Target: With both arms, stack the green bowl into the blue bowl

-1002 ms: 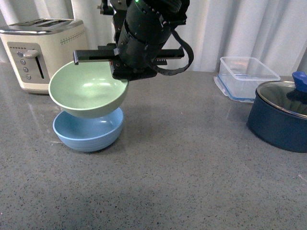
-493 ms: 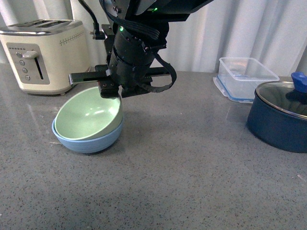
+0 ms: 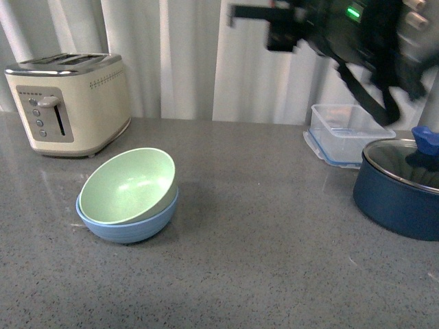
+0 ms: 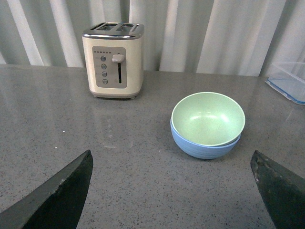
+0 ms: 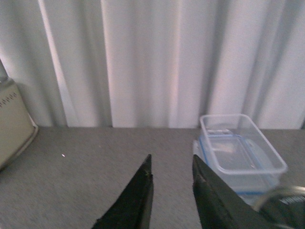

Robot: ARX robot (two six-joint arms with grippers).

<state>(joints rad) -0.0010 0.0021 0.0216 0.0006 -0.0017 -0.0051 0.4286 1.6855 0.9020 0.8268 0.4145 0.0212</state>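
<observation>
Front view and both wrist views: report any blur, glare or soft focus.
Front view: the right arm at the top is motion-smeared; the green bowl carries soft highlights inside, and the countertop reflects the toaster faintly. Left wrist view: sharp, though the tool's fingers are dark and soft-edged. Right wrist view: soft overall, the clear container hazy.

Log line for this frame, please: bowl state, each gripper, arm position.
green bowl: nested tilted in blue bowl, released | left gripper: open, empty | right gripper: narrow gap, empty, raised near clear container
</observation>
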